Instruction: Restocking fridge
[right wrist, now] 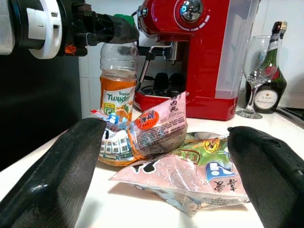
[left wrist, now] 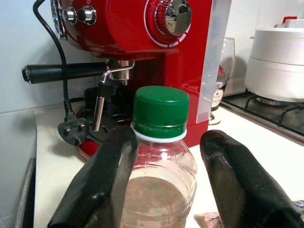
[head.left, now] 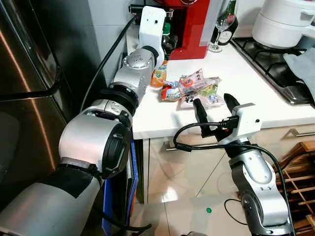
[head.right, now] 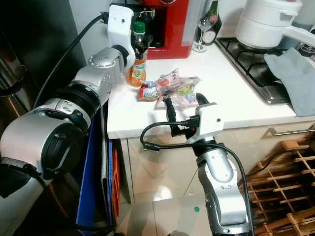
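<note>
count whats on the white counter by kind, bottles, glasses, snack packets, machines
juice bottle, green cap, orange label, left end effector around its neck: 1
dark wine bottle: 1
wine glass: 1
red espresso machine: 1
snack packets, overlapping pile in front of the open right end effector: at least 3
total: at least 7

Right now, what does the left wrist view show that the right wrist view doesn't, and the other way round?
Left wrist view alone: the bottle's green cap close up between the left gripper fingers, a plug, and a white pot on the stove.

Right wrist view alone: the snack packets between the open right gripper fingers.

Both: juice bottle, red coffee machine, wine glass, dark wine bottle.
</note>
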`<state>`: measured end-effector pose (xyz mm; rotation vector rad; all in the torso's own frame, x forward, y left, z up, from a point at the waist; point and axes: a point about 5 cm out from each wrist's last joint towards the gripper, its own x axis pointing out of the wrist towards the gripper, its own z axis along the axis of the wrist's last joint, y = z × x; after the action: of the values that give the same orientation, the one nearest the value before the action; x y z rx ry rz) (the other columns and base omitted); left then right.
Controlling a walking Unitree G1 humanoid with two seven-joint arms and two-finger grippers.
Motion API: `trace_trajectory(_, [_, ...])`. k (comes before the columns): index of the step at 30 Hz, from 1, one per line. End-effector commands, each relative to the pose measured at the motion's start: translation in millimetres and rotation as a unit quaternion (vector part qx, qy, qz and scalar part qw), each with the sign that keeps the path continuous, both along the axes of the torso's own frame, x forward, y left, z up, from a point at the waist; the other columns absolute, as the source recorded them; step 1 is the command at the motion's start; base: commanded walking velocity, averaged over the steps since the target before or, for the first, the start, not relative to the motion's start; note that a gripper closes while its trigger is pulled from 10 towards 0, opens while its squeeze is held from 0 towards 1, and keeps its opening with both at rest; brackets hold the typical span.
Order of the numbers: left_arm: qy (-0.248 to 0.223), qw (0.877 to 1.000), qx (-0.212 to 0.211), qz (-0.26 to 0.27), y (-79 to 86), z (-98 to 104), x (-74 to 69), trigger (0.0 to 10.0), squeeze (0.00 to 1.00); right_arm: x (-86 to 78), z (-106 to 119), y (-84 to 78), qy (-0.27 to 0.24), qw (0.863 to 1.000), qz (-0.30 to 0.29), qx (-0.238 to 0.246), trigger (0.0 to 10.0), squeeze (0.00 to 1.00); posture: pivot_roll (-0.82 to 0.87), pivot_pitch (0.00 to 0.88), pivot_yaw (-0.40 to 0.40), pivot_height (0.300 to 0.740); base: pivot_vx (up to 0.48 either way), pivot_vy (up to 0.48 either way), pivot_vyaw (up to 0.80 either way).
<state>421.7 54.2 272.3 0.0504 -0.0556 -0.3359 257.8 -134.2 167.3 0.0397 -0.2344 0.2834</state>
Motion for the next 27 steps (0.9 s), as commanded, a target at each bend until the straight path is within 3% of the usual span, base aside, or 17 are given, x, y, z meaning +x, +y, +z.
trace_trajectory(1, [0.055, 0.998, 0.012, -0.008, -1.7, -27.0, -2.6, 0.0, 0.00, 4.8, -2.0, -1.8, 0.007, 1.000, 0.001, -0.005, 10.0, 0.00, -0.24, 0.000, 0.011, 0.740, 0.000, 0.000, 0.00])
trace_trajectory(10, [0.035, 0.999, 0.007, -0.026, -5.2, -17.9, -2.7, 0.0, 0.00, 14.6, -1.6, -1.6, 0.005, 1.000, 0.006, -0.010, 10.0, 0.00, -0.22, 0.000, -0.002, 0.740, 0.000, 0.000, 0.00])
trace_trajectory(15, [-0.003, 0.999, -0.004, -0.043, -6.1, -4.1, -2.6, 0.0, 0.00, 20.6, -0.4, -0.6, 0.000, 1.000, 0.006, -0.008, 10.0, 0.00, -0.20, 0.000, -0.008, 0.740, 0.000, 0.000, 0.00])
trace_trajectory(20, [-0.112, 0.991, -0.016, -0.070, -2.6, 35.6, -5.3, 0.0, 0.00, 28.0, 0.0, 1.4, -0.006, 1.000, 0.008, -0.005, 10.0, 0.00, -0.17, 0.000, -0.019, 0.740, 0.000, 0.000, 0.00])
trace_trajectory(22, [-0.121, 0.990, -0.015, -0.072, -2.2, 38.8, -5.9, 0.0, 0.00, 28.8, 0.3, 1.7, -0.007, 1.000, 0.009, -0.004, 10.0, 0.00, -0.17, 0.000, -0.019, 0.740, 0.000, 0.000, 0.00])
trace_trajectory(23, [-0.161, 0.984, -0.014, -0.080, -1.4, 50.4, -9.2, 0.0, 0.00, 31.9, 0.8, 1.9, -0.009, 1.000, 0.010, -0.005, 10.0, 0.00, -0.15, 0.000, -0.029, 0.740, 0.000, 0.000, 0.00])
trace_trajectory(27, [-0.214, 0.971, -0.021, -0.108, -4.8, 63.7, -18.3, 0.0, 0.00, 37.3, 2.2, 1.8, -0.013, 1.000, 0.013, -0.007, 10.0, 0.00, -0.13, 0.000, -0.037, 0.740, 0.000, 0.000, 0.00])
